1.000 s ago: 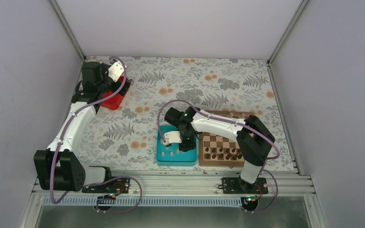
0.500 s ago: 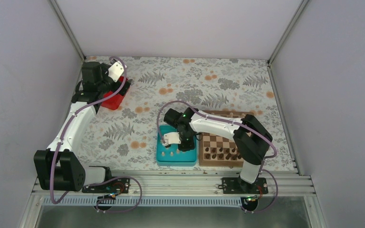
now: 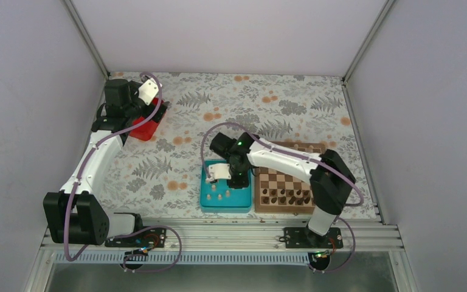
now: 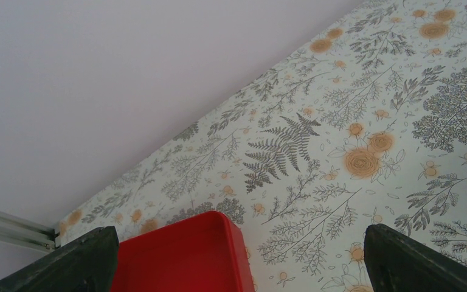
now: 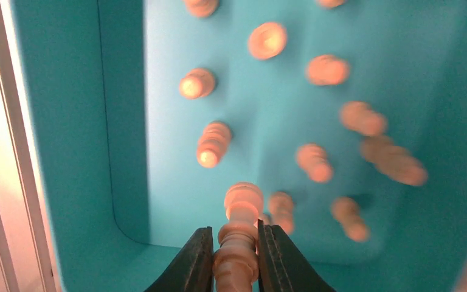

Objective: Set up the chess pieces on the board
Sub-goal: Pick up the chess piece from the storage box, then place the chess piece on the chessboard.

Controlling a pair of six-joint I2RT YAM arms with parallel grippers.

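Note:
The teal tray fills the right wrist view, and several pale beige chess pieces lie scattered in it. My right gripper is shut on one pale piece and holds it by the stem above the tray floor. From above, the right gripper hangs over the tray's far part, with loose pale pieces nearer. The board lies just right of the tray. My left gripper is open above a red bin.
Dark brown chessmen stand in the board's near rows. The red bin sits at the far left beside the left gripper. A metal rail runs along the near edge, and white walls close in the floral table.
My right gripper has shut on a pale piece in the tray and moved a little away from the near edge with it. The left arm has not moved.

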